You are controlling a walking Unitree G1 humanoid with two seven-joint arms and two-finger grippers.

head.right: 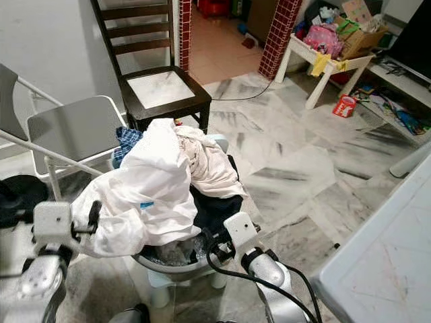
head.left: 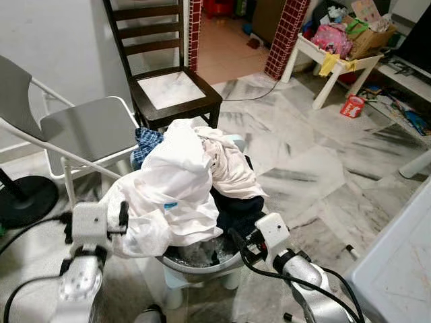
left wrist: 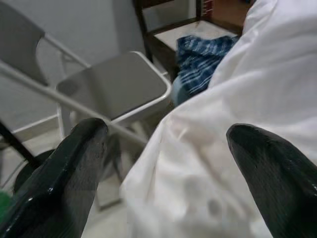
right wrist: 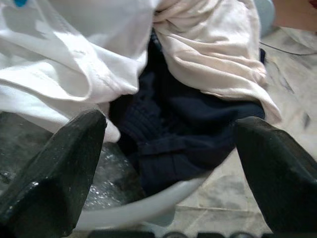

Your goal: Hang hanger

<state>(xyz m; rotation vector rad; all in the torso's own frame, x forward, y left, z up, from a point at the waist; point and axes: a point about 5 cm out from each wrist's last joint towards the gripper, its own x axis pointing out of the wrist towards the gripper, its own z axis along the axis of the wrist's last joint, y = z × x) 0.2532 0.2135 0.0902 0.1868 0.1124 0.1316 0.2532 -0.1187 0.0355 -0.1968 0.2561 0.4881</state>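
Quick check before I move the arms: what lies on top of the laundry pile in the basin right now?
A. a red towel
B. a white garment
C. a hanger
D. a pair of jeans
B: a white garment drapes over the top and the robot's-left side of the pile in the basin, with a cream cloth beside it and dark clothing underneath.

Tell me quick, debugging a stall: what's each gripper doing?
Left gripper: open, holding nothing, at the white garment.
Right gripper: open, holding nothing, facing the basin.
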